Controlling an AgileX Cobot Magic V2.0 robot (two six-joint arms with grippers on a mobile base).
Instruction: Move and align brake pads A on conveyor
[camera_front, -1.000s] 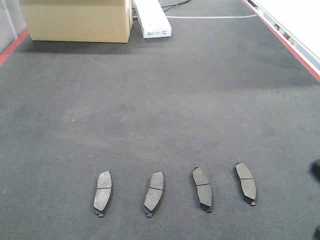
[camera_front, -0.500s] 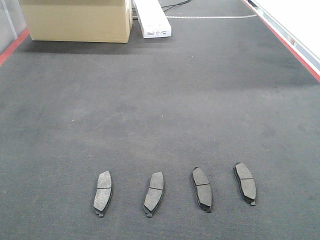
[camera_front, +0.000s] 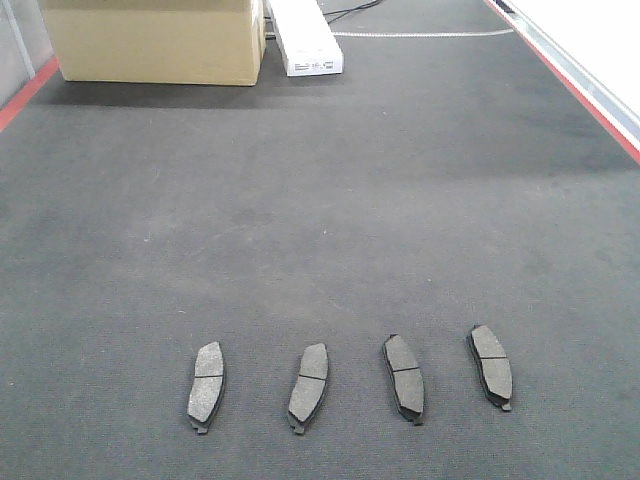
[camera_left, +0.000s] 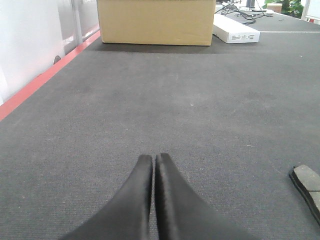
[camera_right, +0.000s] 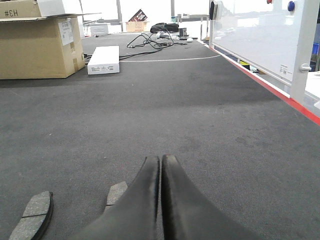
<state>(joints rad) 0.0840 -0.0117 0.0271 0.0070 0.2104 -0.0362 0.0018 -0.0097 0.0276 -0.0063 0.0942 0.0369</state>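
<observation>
I'm looking at a workshop or factory test floor: a wide conveyor with red edging, a cardboard box, loose cables, a glass partition.

Cardboard box: top cut off at upper edge.
Pad beside left gripper: cropped at right edge.
Pad behind right gripper: partly hidden.

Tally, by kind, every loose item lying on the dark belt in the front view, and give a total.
Brake pads: 4
Cardboard box: 1
White box: 1
Total: 6
</observation>
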